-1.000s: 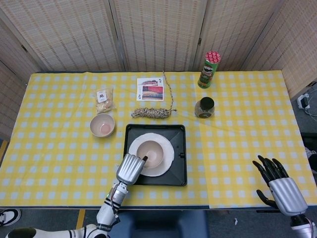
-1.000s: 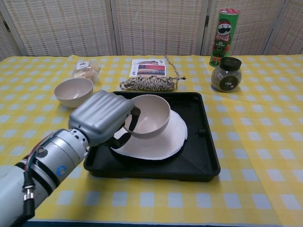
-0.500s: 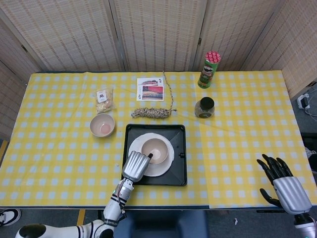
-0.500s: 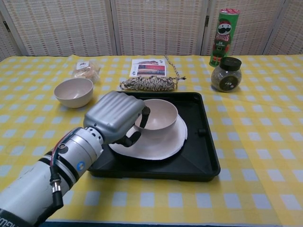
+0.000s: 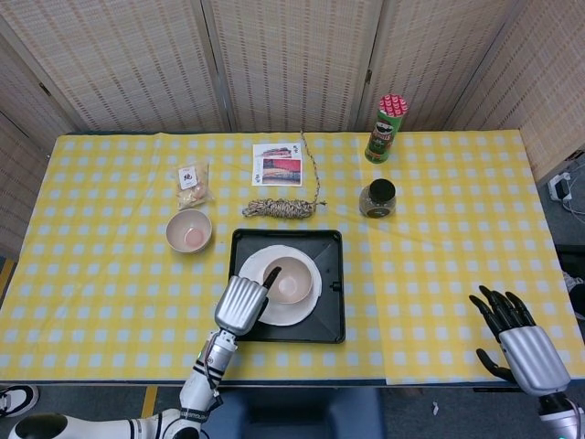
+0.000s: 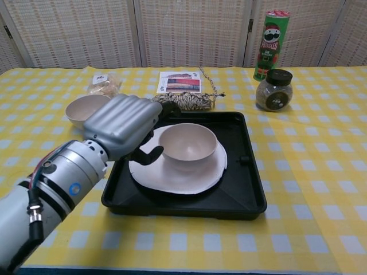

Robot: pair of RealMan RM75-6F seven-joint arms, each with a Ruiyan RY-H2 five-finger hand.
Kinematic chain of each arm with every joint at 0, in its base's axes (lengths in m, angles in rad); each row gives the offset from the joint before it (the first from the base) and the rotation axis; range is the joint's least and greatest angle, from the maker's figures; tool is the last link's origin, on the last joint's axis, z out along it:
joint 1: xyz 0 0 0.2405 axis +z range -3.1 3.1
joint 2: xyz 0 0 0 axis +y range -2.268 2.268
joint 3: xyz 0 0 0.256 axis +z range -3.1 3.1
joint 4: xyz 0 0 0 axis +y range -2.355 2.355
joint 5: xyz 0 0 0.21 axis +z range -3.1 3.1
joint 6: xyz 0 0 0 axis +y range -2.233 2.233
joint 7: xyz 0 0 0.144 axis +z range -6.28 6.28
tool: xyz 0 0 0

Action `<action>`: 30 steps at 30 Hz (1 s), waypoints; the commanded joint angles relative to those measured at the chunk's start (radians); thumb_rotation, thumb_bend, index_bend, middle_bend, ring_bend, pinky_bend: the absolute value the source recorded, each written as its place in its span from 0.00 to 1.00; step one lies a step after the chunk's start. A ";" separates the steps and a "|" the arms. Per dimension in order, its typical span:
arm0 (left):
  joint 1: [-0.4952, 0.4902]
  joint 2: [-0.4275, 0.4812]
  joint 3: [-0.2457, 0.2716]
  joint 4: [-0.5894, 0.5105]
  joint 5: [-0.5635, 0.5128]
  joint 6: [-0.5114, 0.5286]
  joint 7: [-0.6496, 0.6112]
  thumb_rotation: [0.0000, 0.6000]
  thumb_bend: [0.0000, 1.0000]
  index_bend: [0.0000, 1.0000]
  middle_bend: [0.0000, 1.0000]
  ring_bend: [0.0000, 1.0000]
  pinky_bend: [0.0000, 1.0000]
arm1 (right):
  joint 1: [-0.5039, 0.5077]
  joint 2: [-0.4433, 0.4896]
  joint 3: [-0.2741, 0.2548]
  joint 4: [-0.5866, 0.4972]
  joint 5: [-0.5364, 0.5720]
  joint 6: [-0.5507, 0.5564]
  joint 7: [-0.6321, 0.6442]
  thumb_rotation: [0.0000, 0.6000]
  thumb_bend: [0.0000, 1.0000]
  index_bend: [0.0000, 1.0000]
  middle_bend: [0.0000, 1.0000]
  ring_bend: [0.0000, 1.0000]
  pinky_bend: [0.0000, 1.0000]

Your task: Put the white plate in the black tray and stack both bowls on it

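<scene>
Now the black tray (image 5: 333,300) (image 6: 246,189) sits on the yellow checked tablecloth (image 5: 448,229) (image 6: 321,149) near the front edge, and it holds the white plate (image 5: 302,309) (image 6: 189,182), which lies flat on the tray floor. One bowl (image 5: 290,280) (image 6: 187,145) stands upright on the plate, empty, with its pale pinkish inside showing in the head view. The left hand (image 5: 242,304) (image 6: 120,127) hangs over the tray's left side, just beside this bowl; its fingers are apart and nothing is in them, though in the chest view a dark fingertip comes very close to the bowl's near-left wall and I cannot tell whether it touches. The second bowl (image 5: 189,230) (image 6: 85,110) stands upright on the cloth, outside the tray and to its left, partly hidden by the left hand in the chest view. The right hand (image 5: 519,340) is at the table's front right corner, well apart from the tray, its dark fingers spread and holding nothing. Behind the tray lies a coil of rope (image 5: 281,208) (image 6: 186,101), with a card (image 5: 278,164) (image 6: 180,82) beyond it. A small snack bag (image 5: 193,181) (image 6: 104,82) lies behind the second bowl. To the right stand a dark-lidded jar (image 5: 377,198) (image 6: 274,90) and a green chip can (image 5: 386,129) (image 6: 269,44).
</scene>
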 commanded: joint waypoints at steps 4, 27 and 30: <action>0.031 0.142 -0.067 -0.116 -0.113 -0.007 -0.009 1.00 0.47 0.33 1.00 1.00 1.00 | -0.001 -0.004 -0.002 -0.002 -0.006 0.001 -0.010 1.00 0.37 0.00 0.00 0.00 0.00; -0.055 0.211 -0.138 0.152 -0.370 -0.145 -0.158 1.00 0.37 0.44 1.00 1.00 1.00 | 0.017 -0.020 0.013 -0.012 0.038 -0.051 -0.055 1.00 0.37 0.00 0.00 0.00 0.00; -0.067 0.205 -0.131 0.192 -0.381 -0.164 -0.170 1.00 0.37 0.44 1.00 1.00 1.00 | 0.020 -0.022 0.012 -0.012 0.038 -0.057 -0.059 1.00 0.37 0.00 0.00 0.00 0.00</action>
